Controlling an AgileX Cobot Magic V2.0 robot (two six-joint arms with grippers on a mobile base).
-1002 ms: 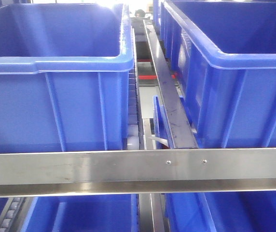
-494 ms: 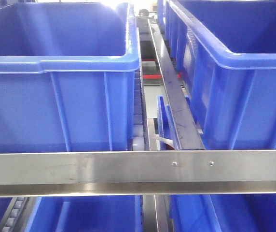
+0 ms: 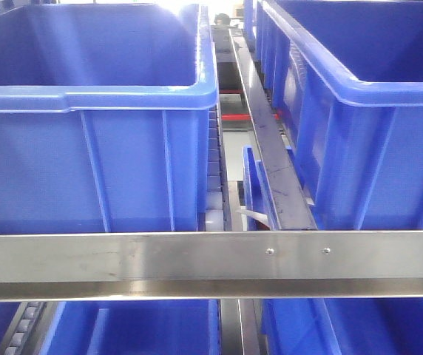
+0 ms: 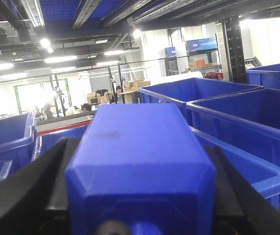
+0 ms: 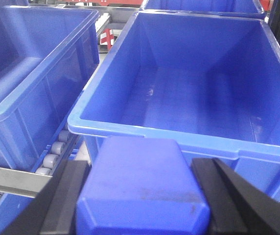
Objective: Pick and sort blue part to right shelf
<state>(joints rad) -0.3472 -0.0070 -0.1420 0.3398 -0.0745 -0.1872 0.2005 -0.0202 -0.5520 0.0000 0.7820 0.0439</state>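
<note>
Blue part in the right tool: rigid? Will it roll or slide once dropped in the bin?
Probably rigid: the blue part shows crisp chamfered edges, undented in the right tool. Flat faces suggest it won't roll, but it may slide on the glossy floor of the bin. Weight: cannot tell.

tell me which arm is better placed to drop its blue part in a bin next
Right, likely. Its fingers grip a blue part just short of an empty bin, camera looking down inside. The left arm's part faces level across bin rims.
</note>
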